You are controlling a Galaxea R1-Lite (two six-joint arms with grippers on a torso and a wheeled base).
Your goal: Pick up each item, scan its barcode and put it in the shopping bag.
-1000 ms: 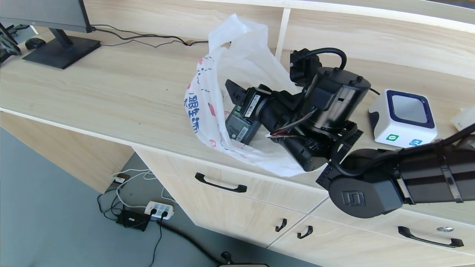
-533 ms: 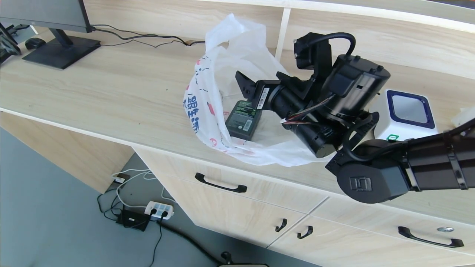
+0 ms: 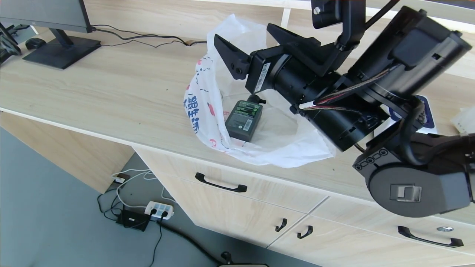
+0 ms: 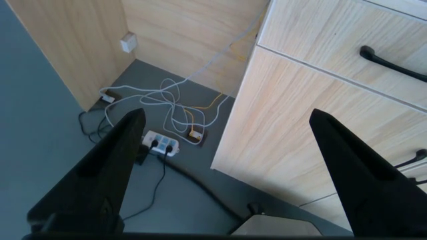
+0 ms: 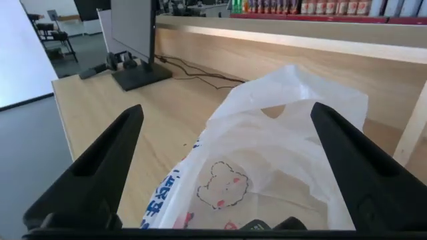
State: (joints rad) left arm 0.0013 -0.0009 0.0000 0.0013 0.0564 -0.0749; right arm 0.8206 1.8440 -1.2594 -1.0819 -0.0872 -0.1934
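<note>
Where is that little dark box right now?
In the head view the dark box lies inside the white shopping bag on the wooden counter, below the right gripper.

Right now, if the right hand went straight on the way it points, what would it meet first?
The right hand would probably meet the raised top of the shopping bag, dead ahead between its open fingers; the gap is hard to judge.

Black right tool — red-striped cables
</note>
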